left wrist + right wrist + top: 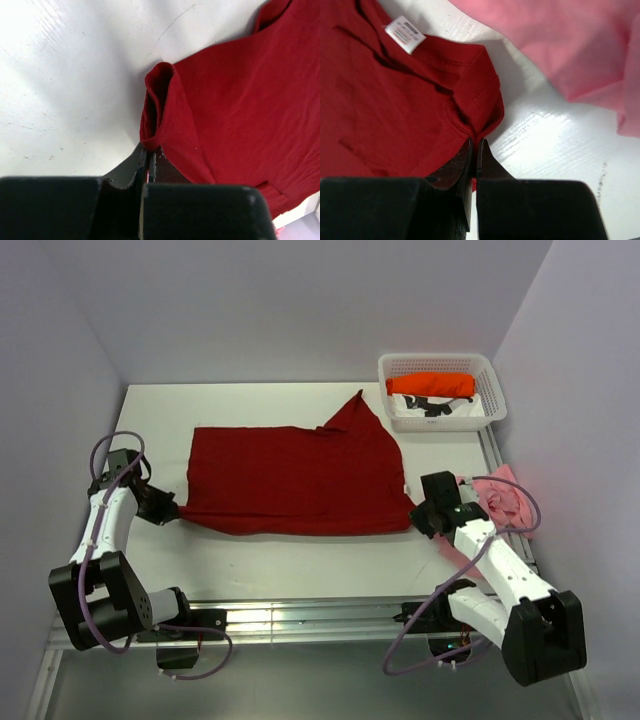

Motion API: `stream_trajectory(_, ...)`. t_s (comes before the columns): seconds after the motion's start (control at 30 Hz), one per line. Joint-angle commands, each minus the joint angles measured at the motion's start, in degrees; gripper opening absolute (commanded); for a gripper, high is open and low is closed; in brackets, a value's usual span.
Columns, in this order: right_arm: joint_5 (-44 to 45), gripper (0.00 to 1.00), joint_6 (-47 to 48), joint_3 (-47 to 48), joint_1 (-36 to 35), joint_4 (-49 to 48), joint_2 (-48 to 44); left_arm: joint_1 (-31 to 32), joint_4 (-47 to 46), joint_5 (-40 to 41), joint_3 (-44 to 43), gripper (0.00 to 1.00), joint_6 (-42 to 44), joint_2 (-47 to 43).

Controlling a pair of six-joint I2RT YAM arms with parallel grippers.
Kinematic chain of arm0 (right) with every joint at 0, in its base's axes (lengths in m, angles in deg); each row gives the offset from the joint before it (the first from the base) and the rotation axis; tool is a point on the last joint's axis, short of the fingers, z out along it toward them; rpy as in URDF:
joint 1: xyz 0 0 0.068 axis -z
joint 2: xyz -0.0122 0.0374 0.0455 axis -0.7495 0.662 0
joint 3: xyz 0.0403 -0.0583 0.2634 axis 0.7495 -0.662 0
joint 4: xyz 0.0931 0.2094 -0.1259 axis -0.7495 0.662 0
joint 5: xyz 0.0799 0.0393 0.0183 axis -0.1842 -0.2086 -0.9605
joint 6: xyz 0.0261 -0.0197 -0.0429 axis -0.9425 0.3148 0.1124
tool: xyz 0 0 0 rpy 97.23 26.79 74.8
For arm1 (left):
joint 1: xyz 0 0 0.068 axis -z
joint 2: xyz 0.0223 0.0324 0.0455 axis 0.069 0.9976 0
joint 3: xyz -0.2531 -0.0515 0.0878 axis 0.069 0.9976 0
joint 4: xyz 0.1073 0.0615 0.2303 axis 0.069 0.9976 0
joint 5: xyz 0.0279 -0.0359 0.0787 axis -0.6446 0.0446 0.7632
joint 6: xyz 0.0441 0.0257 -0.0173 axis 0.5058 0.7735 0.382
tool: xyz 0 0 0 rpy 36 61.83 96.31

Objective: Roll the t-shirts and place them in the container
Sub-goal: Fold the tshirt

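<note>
Left gripper (165,508): jaws pinched shut on the near-left corner of the dark red t-shirt (295,480), hem raised in a small fold. Right gripper (418,512): clamped the same way on its near-right corner. The shirt lies spread flat on the table (300,560). Both near corners are held, probably to turn the edge evenly and start the roll. Pale pink t-shirt (505,498) is bunched just right of it. Beyond its far-right corner, the basket (440,362) holds the orange t-shirt (432,385), apparently rolled.

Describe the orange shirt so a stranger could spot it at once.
At the far right corner of the table stands a white basket. The orange shirt lies bundled inside it. It alone is bright orange; the dark red shirt and the pink shirt lie outside.
</note>
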Motion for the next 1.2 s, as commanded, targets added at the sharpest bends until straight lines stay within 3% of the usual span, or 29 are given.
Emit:
stream_trajectory(0.0, 3.29, 0.00, 1.52, 0.10, 0.37, -0.04, -4.60, -0.38, -2.41, -0.42, -0.12, 0.01, 2.57, -2.37)
stream_trajectory(0.4, 4.79, 0.00, 2.05, 0.09, 0.54, -0.12, -3.90, -0.38, -5.75, -1.74, 3.05, 0.03, 5.91, -2.64)
stream_trajectory(0.57, 4.52, 0.00, 2.14, -1.31, 0.72, 0.23, -4.08, -0.47, -4.34, 1.41, 2.00, 0.05, 5.56, -2.73)
stream_trajectory(0.67, 3.91, 0.00, 2.31, -2.10, 0.89, 0.40, -3.90, -0.91, -3.99, 0.81, 0.77, 0.12, 7.05, -3.69)
stream_trajectory(0.73, 3.47, 0.00, 2.84, -2.63, 0.98, 0.32, -3.99, -1.61, -3.20, 0.99, -0.20, 0.37, 7.66, -5.09)
stream_trajectory(0.9, 3.47, 0.00, 2.67, -3.95, 0.98, 0.67, -5.74, -3.02, -0.48, 2.48, -3.01, 0.71, 8.72, -7.74)
stream_trajectory(1.0, 2.33, 0.01, 2.93, -5.18, 0.98, 0.23, -6.45, -3.90, -1.17, 1.17, -3.90, 0.76, 10.21, -6.95)
stream_trajectory(1.17, 1.62, 0.06, 4.60, -5.53, 0.98, 0.05, -7.15, -3.81, -4.86, -3.67, -1.35, 0.75, 11.71, -3.88)
